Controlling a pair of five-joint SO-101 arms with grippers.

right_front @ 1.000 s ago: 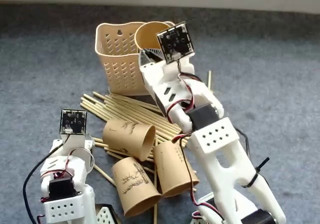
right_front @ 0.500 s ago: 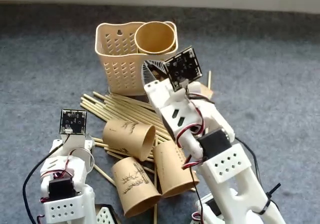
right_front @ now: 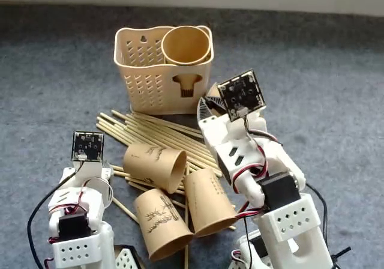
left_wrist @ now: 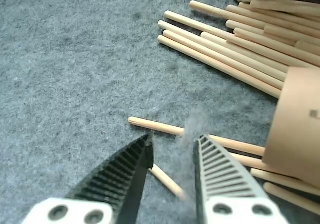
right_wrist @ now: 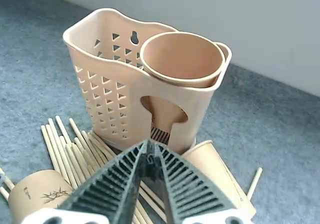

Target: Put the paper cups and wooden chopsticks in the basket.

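Looking down in the high view, the right arm is seen stretched forward and bent at the elbow. Its wrist is raised just in front of the basket. The left arm is folded low at the near left, with its wrist tipped toward the tabletop, a grey, felt-like surface. The basket is tan perforated plastic and stands upright. One paper cup is set upright in its right end. Three lying cups are noted close together between the arms, resting on a fan of pale, round wooden chopsticks.

Left wrist view: the left hand is held spread, its black ribbed fingers apart with nothing gripped. Two loose sticks are seen just below it on the felt. The main bundle lies beyond, and a lying cup's smooth side is at the edge.

Right wrist view: the right hand is pressed together, ribbed faces meeting, with nothing pinched. It is aimed at the rounded cutout in the basket's front wall. The paper cup is seated in the basket, plain and smooth inside. A tipped cup lies on its side just beside the basket's base.
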